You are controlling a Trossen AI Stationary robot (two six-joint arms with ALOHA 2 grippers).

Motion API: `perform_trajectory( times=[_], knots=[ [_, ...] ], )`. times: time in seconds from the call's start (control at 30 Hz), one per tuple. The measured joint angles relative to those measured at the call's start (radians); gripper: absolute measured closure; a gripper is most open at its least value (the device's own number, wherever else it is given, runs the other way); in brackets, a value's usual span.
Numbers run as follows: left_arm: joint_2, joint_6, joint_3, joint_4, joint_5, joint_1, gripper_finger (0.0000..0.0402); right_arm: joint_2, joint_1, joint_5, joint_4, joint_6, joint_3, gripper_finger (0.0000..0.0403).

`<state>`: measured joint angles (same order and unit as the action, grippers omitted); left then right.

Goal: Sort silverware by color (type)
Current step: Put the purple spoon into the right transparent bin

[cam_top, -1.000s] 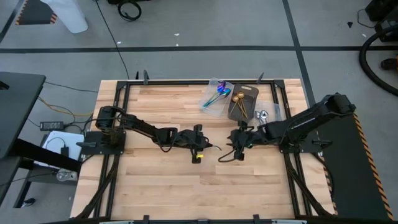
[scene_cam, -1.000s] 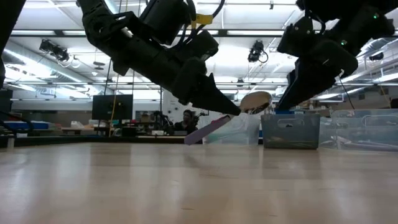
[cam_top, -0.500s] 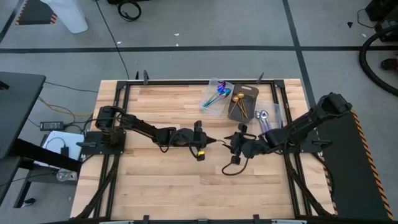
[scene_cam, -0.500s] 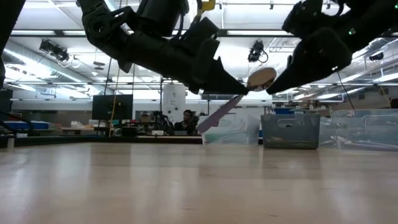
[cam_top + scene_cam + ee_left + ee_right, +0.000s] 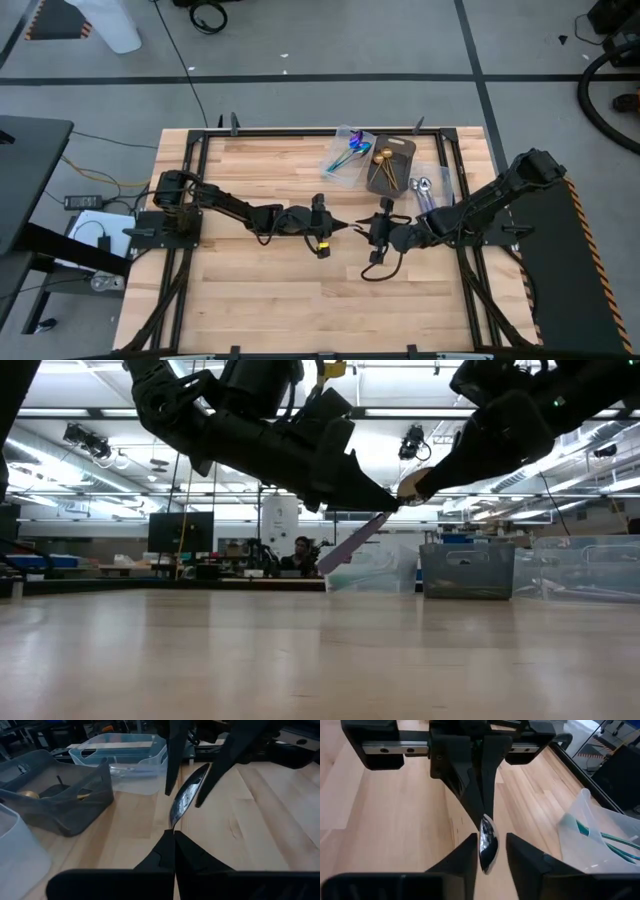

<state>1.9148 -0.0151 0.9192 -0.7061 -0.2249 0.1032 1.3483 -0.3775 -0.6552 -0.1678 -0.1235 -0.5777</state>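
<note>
Silver spoon (image 5: 487, 847): R gripper (image 5: 489, 851) now straddling.

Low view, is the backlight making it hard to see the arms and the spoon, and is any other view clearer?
Low view: bright ceiling lights leave both arms as dark silhouettes, and the slim silver metal spoon reads only as a pale sliver. Right wrist view: even light, the spoon's bowl shows sharp mirror glare between the right gripper fingers. Left wrist view: the left gripper pinches the handle, clearly lit.

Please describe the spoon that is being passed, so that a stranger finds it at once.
Look above the middle of the wooden table, where the two arms meet. The silver spoon hangs there, its handle pinched by the left gripper, its bowl between the right gripper's fingers. All other spoons lie in trays.
</note>
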Motion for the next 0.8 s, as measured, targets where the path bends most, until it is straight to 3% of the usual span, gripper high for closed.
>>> perform_trajectory(
  times=[0.27, 0.57, 0.67, 0.8],
  knots=[
    [0.000, -0.041, 0.000, 0.000, -0.010, 0.001, 0.0387, 0.000, 0.002, -0.020, 0.003, 0.016, 0.000, 0.0389],
    [0.000, -0.060, 0.000, -0.009, -0.021, 0.006, 0.0237, -0.001, 0.000, 0.010, 0.029, 0.038, 0.000, 0.0381],
    [0.000, -0.106, 0.000, 0.004, -0.021, 0.006, 0.0214, -0.026, 0.001, 0.023, 0.101, 0.028, 0.000, 0.0387],
    [0.000, -0.154, 0.000, 0.026, -0.020, 0.006, 0.0211, -0.099, 0.029, 0.047, 0.340, -0.064, -0.051, 0.0387]
  ],
)
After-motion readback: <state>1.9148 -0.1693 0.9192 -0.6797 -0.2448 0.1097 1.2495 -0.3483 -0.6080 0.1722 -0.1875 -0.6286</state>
